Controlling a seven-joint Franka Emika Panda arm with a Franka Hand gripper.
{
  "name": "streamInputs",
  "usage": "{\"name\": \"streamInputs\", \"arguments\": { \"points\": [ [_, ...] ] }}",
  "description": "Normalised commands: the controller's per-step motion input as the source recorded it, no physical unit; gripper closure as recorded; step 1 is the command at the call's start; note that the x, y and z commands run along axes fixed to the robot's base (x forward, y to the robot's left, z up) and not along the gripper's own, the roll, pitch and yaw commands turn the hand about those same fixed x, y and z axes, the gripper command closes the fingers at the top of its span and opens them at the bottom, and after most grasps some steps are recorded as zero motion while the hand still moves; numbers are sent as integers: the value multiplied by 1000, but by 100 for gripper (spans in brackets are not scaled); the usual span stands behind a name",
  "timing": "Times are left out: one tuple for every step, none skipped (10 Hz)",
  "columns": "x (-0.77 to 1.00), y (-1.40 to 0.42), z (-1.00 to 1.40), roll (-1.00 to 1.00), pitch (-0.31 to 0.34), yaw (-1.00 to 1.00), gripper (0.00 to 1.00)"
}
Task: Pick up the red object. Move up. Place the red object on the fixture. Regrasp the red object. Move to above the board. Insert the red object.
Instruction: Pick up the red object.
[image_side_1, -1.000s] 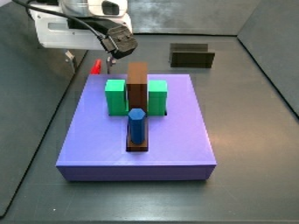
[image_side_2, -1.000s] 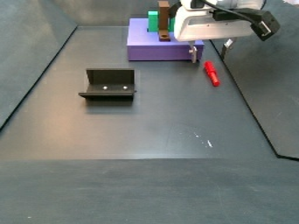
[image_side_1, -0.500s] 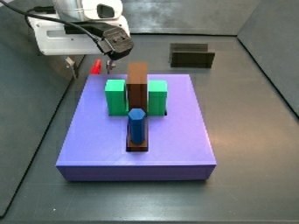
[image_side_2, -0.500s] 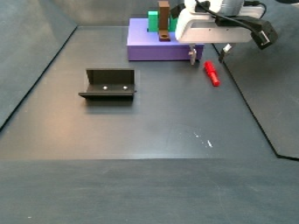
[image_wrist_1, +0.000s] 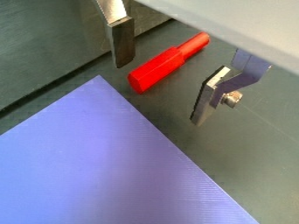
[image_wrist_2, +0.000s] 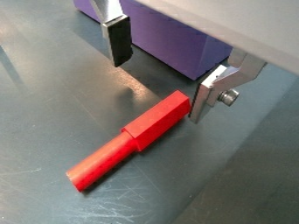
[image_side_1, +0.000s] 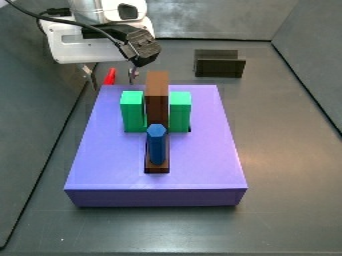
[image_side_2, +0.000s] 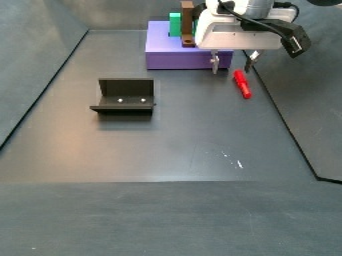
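Note:
The red object (image_wrist_1: 170, 63) is a short red peg with a thick end and a thinner end. It lies flat on the dark floor beside the board's (image_side_1: 160, 160) corner in both side views (image_side_2: 243, 84). My gripper (image_wrist_2: 160, 90) hangs open just over it, and one finger (image_wrist_2: 208, 96) is close by the peg's thick end (image_wrist_2: 158, 122). Nothing is held between the fingers. In a side view the gripper (image_side_1: 131, 68) stands at the board's far left corner next to the red object (image_side_1: 110, 74). The fixture (image_side_2: 124, 97) stands apart on the floor.
On the purple board (image_wrist_1: 105, 157) stand two green blocks (image_side_1: 132, 110), a tall brown block (image_side_1: 158, 92) and a blue hexagonal peg (image_side_1: 156, 145). The fixture (image_side_1: 219, 64) sits out on the open floor. Dark walls enclose the floor.
The wrist has shifted slightly and come down a little near the red object. The red object has not moved and the fingers stay open.

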Motion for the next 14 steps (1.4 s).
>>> {"name": "streamInputs", "arguments": {
  "points": [
    [-243, 0, 0, 261, -130, -171, 0],
    [-294, 9, -40, 264, -153, -160, 0],
    [-214, 14, -97, 254, -164, -197, 0],
    [-63, 20, -114, 249, -151, -191, 0],
    [63, 46, -254, 240, -159, -149, 0],
    [71, 46, -309, 237, -187, -129, 0],
    [20, 40, -320, 236, -196, -114, 0],
    [0, 37, -303, 229, -193, -60, 0],
    [0, 31, -411, 190, -234, -49, 0],
    [0, 34, -511, 160, -274, -54, 0],
    [0, 37, -531, 147, -279, -57, 0],
    [-3, 37, -557, 116, -290, -54, 0],
    [0, 23, -560, 100, -290, -63, 0],
    [0, 17, -563, 83, -291, -63, 0]
  ]
}}
